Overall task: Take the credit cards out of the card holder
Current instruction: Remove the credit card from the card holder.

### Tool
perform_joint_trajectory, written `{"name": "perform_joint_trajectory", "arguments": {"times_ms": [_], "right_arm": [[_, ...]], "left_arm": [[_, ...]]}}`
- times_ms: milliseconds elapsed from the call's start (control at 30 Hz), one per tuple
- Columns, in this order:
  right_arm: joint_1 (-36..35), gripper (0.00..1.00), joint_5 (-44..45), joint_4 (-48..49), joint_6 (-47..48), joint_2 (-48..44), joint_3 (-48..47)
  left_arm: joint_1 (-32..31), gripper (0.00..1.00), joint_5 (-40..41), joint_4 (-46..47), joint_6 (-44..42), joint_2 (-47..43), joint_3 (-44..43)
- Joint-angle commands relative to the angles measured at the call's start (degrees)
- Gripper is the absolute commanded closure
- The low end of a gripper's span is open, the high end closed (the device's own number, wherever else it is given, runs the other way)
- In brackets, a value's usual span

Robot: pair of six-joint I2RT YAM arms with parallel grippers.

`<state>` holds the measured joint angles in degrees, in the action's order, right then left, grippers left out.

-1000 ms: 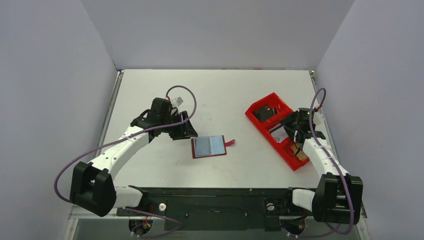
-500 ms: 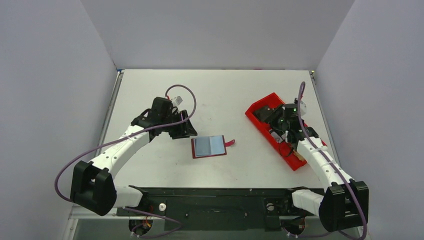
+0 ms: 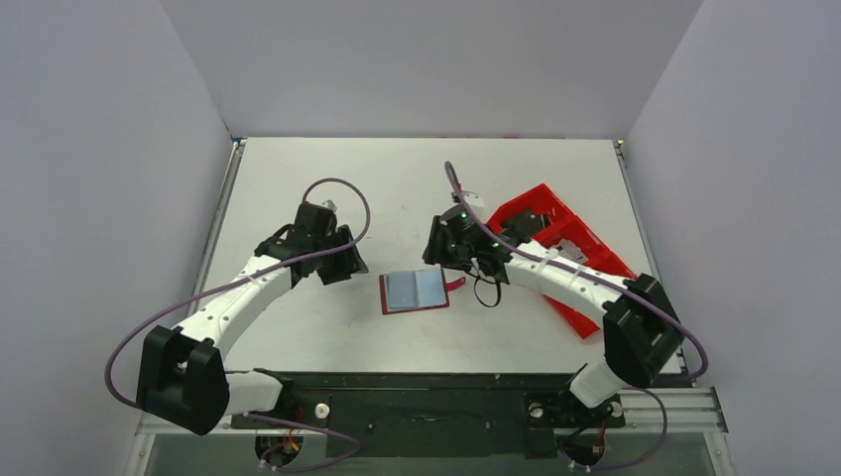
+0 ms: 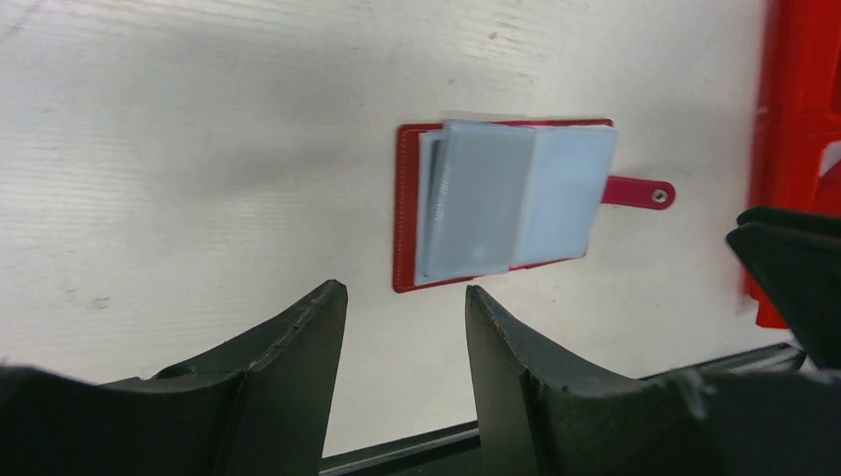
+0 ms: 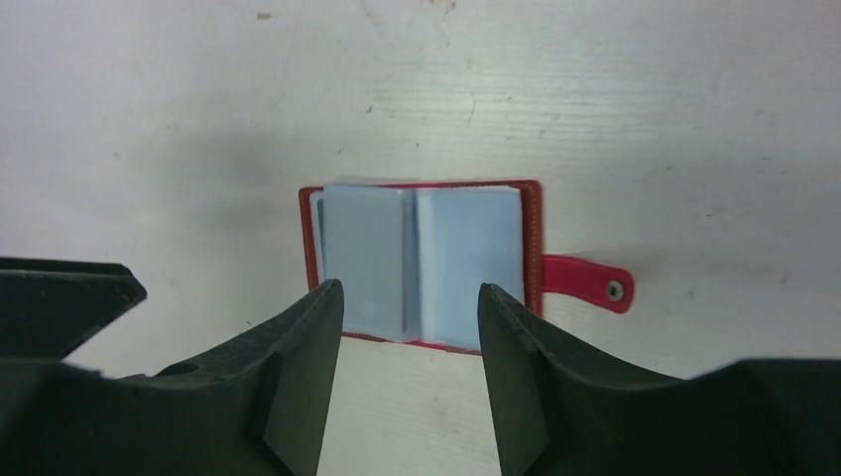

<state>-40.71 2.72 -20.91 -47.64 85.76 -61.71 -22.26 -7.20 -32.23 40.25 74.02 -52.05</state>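
Note:
The dark-red card holder (image 3: 415, 291) lies spread open on the white table, its snap strap (image 3: 457, 285) pointing right. Pale blue rectangles (image 5: 466, 260) fill both halves; I cannot tell credit cards from sleeves. In the left wrist view the holder (image 4: 402, 223) lies just beyond my left gripper (image 4: 402, 290), which is open and empty. My left gripper (image 3: 347, 262) hovers left of the holder. My right gripper (image 3: 445, 264) hangs over the holder's far right corner, open and empty. In the right wrist view the holder's (image 5: 309, 233) near edge shows between the open fingers of my right gripper (image 5: 409, 288).
A large bright red compartment tray (image 3: 523, 208) lies at the right, partly under the right arm; its edge (image 4: 793, 99) shows in the left wrist view. Purple cables loop off both wrists. Grey walls enclose the table on three sides.
The right arm has swung left from the red tray to just above the card holder. The left gripper has drawn back slightly to the left. The holder has not moved.

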Motion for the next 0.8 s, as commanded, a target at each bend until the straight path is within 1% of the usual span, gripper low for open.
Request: {"name": "perform_joint_trajectory", "arguments": {"times_ms": [0, 133, 300, 500, 767], "right_arm": [[-5.0, 0.5, 4.6, -3.3, 2.4, 6.1, -6.0], [-8.3, 0.45, 6.3, -4.5, 3.2, 11.7, -9.7], [-12.1, 0.42, 9.0, -7.5, 4.2, 17.6, -14.2], [-14.3, 0.41, 9.3, -8.9, 4.3, 22.6, -17.2], [-15.0, 0.41, 9.8, -9.9, 4.0, 25.8, -18.6]], "left_arm": [[2.5, 0.55, 4.7, -2.5, -0.1, -2.9, 1.4], [3.8, 0.55, 5.3, -3.0, 0.0, -4.7, 2.1], [4.8, 0.55, 5.1, -3.0, 0.1, -5.5, 2.1], [5.2, 0.55, 3.7, -2.2, 0.3, -5.0, 1.8], [5.4, 0.55, 3.2, -2.0, 0.2, -4.7, 1.5]]}}
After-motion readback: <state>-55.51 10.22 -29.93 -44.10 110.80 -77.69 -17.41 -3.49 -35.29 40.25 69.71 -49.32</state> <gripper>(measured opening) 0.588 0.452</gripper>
